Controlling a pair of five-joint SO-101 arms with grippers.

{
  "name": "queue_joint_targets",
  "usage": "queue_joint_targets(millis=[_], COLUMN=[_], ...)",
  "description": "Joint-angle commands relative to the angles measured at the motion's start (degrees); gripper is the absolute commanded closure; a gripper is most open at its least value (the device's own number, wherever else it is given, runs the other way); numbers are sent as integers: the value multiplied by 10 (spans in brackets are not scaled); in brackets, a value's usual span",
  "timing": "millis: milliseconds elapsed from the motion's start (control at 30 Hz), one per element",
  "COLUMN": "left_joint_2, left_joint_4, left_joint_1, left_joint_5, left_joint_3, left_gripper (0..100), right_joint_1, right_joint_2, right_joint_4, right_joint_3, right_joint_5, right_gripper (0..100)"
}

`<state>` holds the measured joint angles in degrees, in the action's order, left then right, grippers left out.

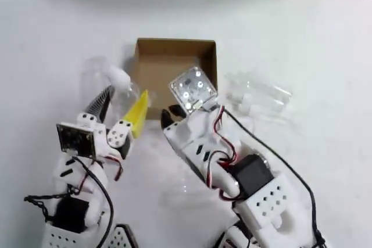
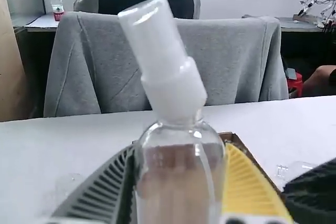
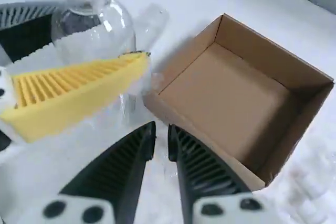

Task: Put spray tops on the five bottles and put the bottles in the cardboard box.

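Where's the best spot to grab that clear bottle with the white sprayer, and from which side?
Probably the clear bottle by its wide body, squeezed from both sides below the shoulder, as the left gripper has it. The white spray top sits tilted on the neck, so pinching that might knock it off.

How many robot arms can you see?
2. The left arm, left of the box, holds a bottle; the right arm sits at the box's near edge.
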<state>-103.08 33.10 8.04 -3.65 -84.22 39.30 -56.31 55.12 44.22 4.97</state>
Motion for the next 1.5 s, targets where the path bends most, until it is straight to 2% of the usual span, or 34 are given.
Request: queue_joint_targets(millis=[0,233,333,433,567,867,1133,1267,1467], left_joint_2=[59,264,330,364,364,337,272,244,236], left_joint_4=[1,-3,-3,-3,-9,-6,55,89,87], left_joint_1=[7,2,2,2,6,7,30,36,36], left_joint_5=[-8,-8,-9,-44,-81,-80,-79,-63,-33], left_joint_3=[76,178,210,225,222,210,209,209,194], left_gripper=[980,980,980,980,980,980,980,980,980], right_joint_1=[-5,0,40,89,123,144,137,100,53], right_joint_2=[-23,-53,-72,-99,-124,-108,6,20,20], right_joint_4=[-59,-169,-196,-246,-341,-535,-628,-662,-670], right_joint_3=[33,135,177,228,288,387,388,388,388], right_joint_5=[-3,-6,-6,-14,-56,-62,-59,-59,-62], right_gripper=[983,983,983,983,983,983,983,983,983])
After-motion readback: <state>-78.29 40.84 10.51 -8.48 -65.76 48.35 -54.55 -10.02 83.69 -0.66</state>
